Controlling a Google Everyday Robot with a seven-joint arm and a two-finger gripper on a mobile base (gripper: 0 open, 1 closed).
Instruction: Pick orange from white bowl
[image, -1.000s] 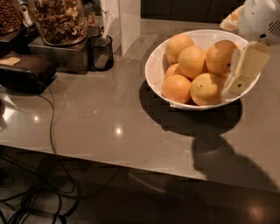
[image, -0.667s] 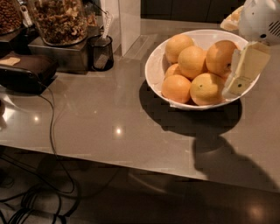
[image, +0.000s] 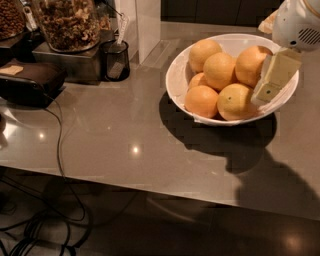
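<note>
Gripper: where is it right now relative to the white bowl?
In the camera view the gripper is at the upper right, hanging over the right side of the white bowl, close beside the right-hand oranges in the pile.

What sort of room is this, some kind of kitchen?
Probably an office snack kitchen: a smooth grey countertop, a clear jar of mixed nuts, and a wide white bowl of oranges. The robot's cream gripper hangs over the bowl's right side.
</note>
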